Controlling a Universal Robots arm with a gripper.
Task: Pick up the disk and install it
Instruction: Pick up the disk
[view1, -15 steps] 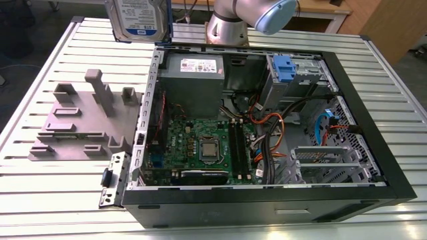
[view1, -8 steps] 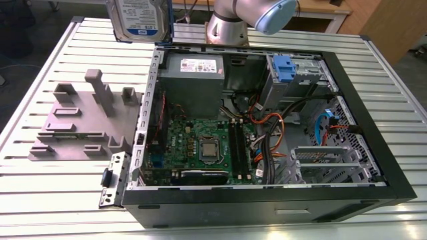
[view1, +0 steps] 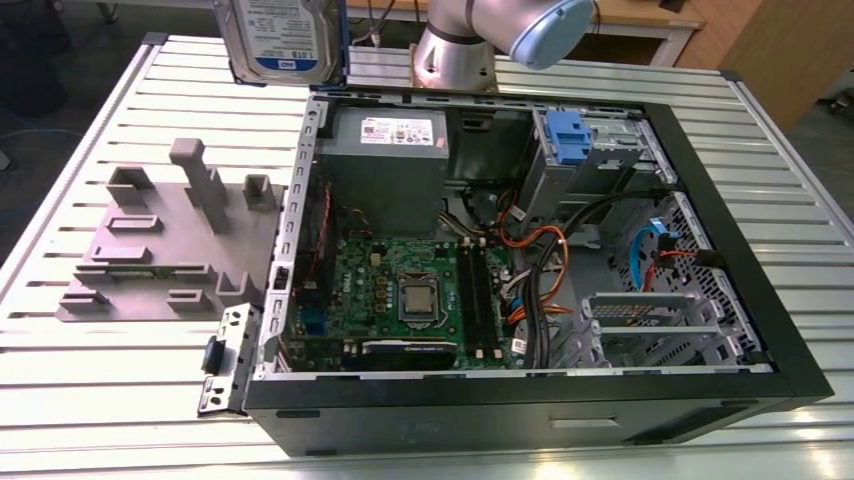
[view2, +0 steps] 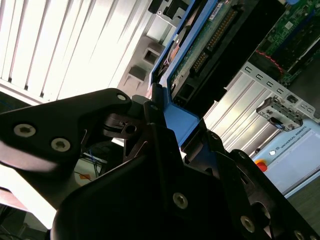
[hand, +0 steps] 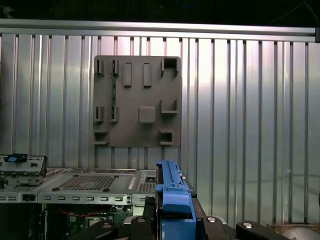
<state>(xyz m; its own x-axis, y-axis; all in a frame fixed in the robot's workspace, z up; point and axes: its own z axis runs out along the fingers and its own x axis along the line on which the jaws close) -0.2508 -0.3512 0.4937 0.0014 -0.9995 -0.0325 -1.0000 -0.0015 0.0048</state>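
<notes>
We see the gripper (view2: 175, 122) clamping, apparently, the hard drive (view1: 278, 40) by its blue carrier. In the exterior view, the drive sits at eleven o'clock of the computer case (view1: 507, 415).

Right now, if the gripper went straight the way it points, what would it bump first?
Likely the metal edge of the open black computer case, just ahead of the silver disk in its blue plastic frame that the gripper holds. Depth is unclear, so it might meet the ribbed metal table.

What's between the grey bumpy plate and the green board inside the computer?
In the exterior view, the computer case's metal wall stands between the grey plate and the green board.
</notes>
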